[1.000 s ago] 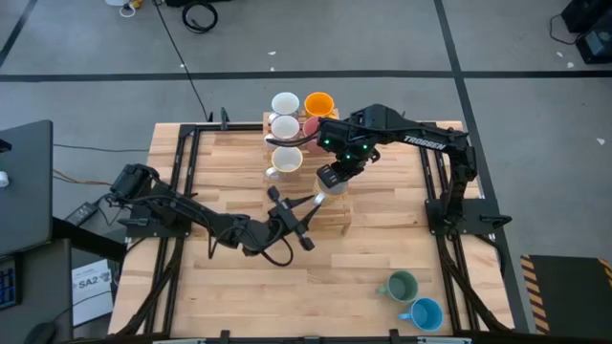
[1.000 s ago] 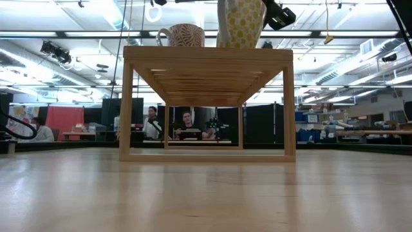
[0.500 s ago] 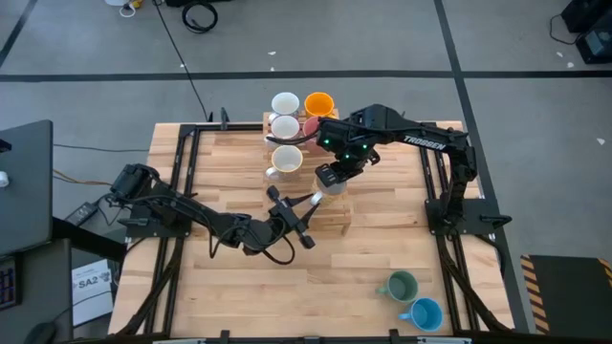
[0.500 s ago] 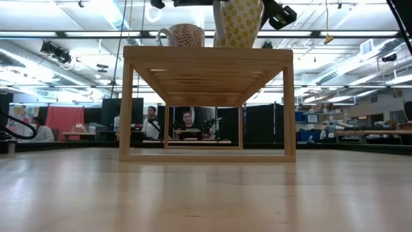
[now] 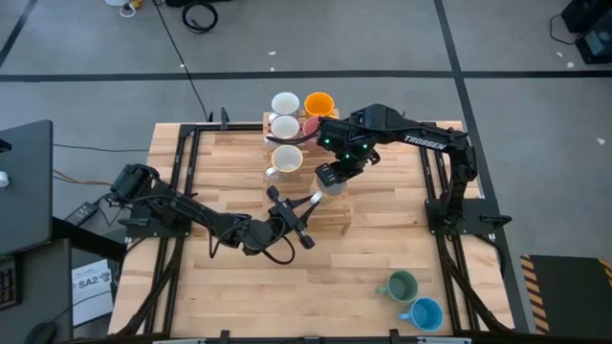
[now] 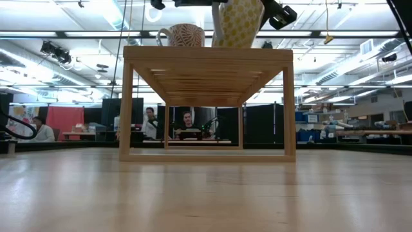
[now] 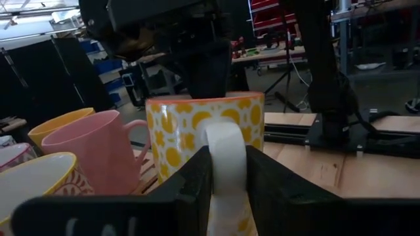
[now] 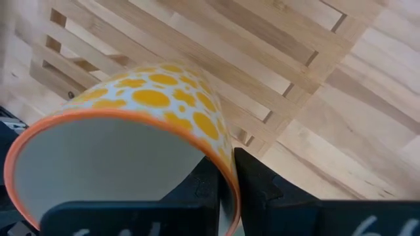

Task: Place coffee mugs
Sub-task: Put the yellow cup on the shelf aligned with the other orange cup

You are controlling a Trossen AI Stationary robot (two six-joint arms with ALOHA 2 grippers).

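A white mug with yellow dots stands over the near right part of a wooden rack, tilted, its base at the rack's top. My right gripper comes down on it from above and is shut on its rim. My left gripper reaches in level from the table's near left, its fingers closed on the mug's white handle. Farther back on the rack stand a patterned cream mug, a pink mug, an orange mug and two white mugs. My left gripper pinches the mug's white handle between its two fingers, one on each flat side. It comes in level from the near left. My right gripper has the rim on the side toward the table's right, one finger inside the mug and one outside, slanting steeply down from above. The mug is tilted in the hold; I cannot tell whether its base rests on the rack.
A green mug and a blue mug stand on the table near its near right corner. The rack's near end is bare slats. People sit in the room beyond the table.
The dotted mug has tipped a little on the rack top, its upper end leaning toward the right in the low view, with its handle now showing on the left. Both arms have stayed in place.
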